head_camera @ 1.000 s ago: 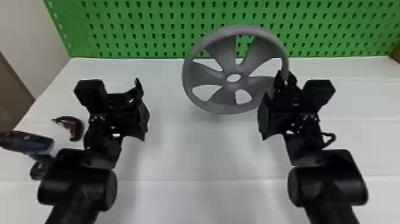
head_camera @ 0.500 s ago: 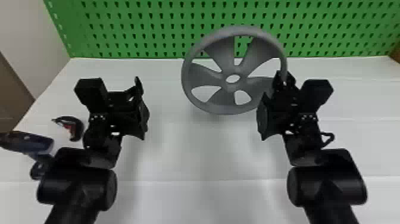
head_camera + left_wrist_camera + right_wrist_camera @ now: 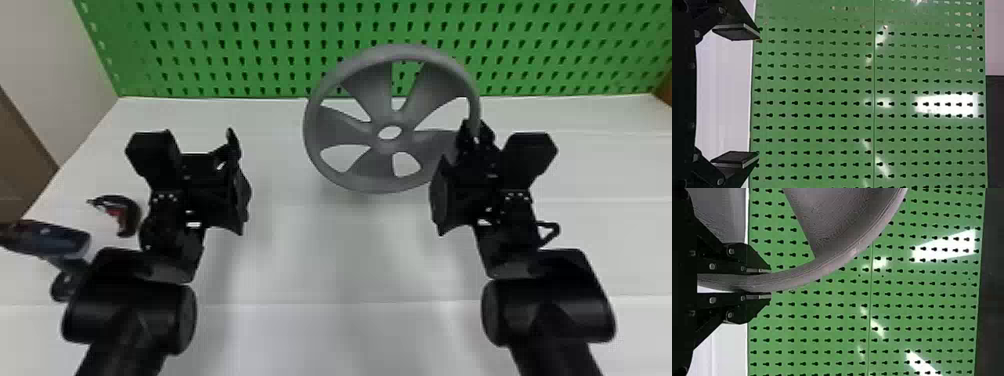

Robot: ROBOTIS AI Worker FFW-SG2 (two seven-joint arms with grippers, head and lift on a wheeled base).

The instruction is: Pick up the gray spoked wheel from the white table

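In the head view, just below nine o'clock, we see a dark cordless drill (image 3: 55,240), then a small red-and-black tool (image 3: 131,212) at nine on the white table (image 3: 340,250). Toward ten, our left gripper (image 3: 202,145) has its fingers spread; at two, our right gripper (image 3: 477,134) pinches the rim of the gray spoked wheel (image 3: 372,172), tilted at one o'clock. Behind, at twelve, stands the green pegboard (image 3: 280,50).
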